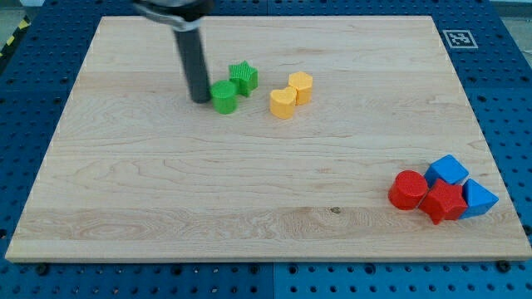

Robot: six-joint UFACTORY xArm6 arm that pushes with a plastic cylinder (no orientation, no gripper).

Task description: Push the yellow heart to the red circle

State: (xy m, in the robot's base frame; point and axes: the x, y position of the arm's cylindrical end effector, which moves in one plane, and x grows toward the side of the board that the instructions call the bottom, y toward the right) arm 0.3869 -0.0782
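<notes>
Board [125, 208] is the landmark: yellow heart [283, 104] sits upper-middle of it, red circle [407, 189] far off near its lower-right corner. My tip [200, 100] touches the green cylinder [224, 97], left of the heart (bare rod, nothing to open or hold). Best to swing round to the heart's upper-left, then push diagonally; no containers.

My tip [200, 99] sits just left of the green round block [224, 97]. The yellow heart [283, 104] lies to their right, and the red circle [407, 190] is far off, bottom right.
</notes>
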